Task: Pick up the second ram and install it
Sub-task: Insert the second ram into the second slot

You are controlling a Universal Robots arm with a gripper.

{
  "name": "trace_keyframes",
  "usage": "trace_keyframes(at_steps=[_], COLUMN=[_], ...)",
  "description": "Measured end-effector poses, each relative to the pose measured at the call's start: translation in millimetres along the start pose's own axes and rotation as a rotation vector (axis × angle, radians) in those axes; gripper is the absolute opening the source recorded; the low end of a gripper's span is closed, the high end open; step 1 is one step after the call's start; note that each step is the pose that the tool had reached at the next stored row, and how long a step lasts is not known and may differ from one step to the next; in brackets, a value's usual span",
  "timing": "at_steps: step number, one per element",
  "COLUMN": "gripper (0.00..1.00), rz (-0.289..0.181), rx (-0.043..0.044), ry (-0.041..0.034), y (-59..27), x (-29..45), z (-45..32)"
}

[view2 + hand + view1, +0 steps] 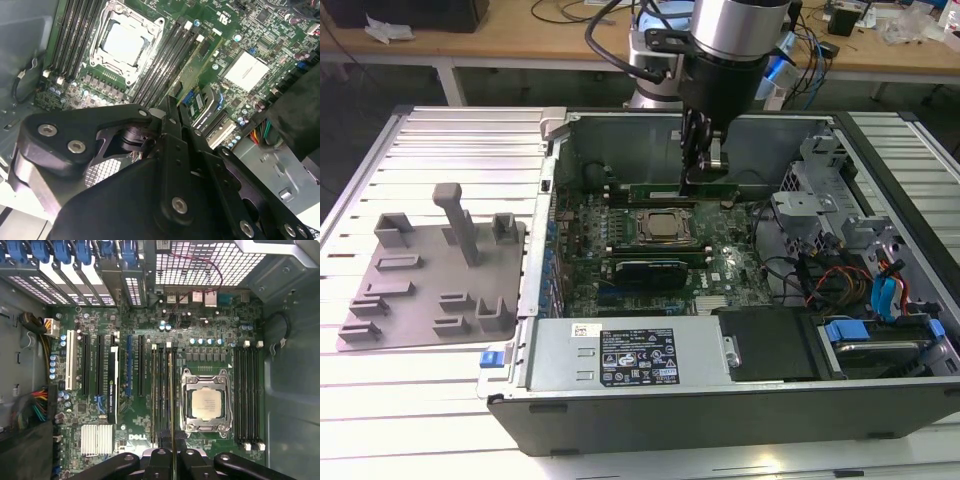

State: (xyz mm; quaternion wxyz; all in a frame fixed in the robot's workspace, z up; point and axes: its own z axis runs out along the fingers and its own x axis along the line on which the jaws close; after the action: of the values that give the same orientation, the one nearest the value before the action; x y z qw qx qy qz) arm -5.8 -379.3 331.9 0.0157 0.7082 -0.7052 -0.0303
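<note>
Shut overhead, my gripper (705, 175) with the second ram (655, 188) between back wall (620, 145) and processor (663, 226), cables (820, 275) crowding the exterior view's right

An open computer case (720, 420) lies on the slatted table (450, 150), motherboard (725, 275) and silver processor (663, 226) exposed. A grey moulded holder (420, 290) sits beside it, on the exterior view's left.

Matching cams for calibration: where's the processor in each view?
Exterior view: processor at the centre of the motherboard, just under the hand holding the second ram.
First wrist view: processor in its silver socket frame, between two memory slot banks.
Second wrist view: processor beyond the hand's black linkage, slot banks on either side.
Shared landmark: the memory slot banks flanking it.
</note>
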Motion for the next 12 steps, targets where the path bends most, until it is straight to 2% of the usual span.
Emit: trace_keyframes(at_steps=[12], gripper=[0.11], rz=[0.0], rx=[0.0], ry=[0.0002], y=[-0.8], x=[-4.3], z=[12.4])
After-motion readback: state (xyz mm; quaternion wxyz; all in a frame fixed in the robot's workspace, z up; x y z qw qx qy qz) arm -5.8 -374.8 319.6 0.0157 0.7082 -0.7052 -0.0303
